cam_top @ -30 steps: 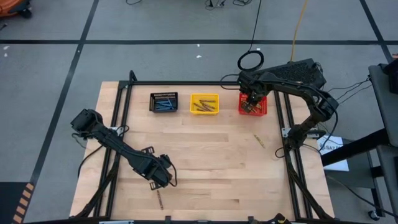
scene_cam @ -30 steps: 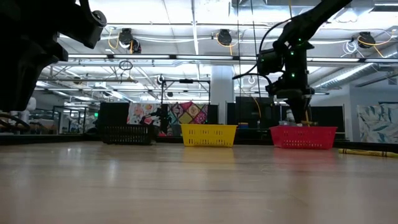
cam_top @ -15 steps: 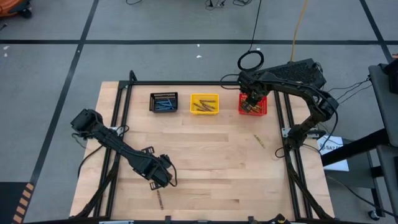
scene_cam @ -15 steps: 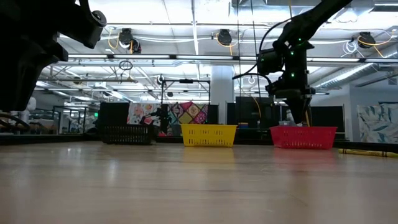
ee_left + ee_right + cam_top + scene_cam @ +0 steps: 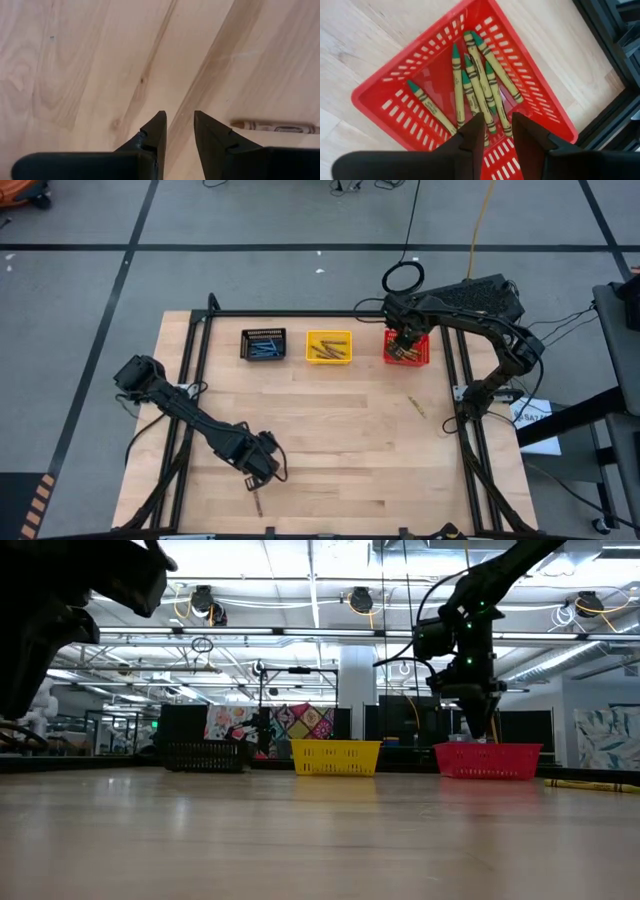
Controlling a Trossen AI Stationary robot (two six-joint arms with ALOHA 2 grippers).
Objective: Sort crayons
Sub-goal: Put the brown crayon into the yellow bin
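No text, label or number on the crayons or elsewhere can be read.

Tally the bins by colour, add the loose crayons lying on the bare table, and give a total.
Black bin: 1
Yellow bin: 1
Red bin: 1
Loose crayons: 2, one near the table's right side and one near its front edge
Total: 5
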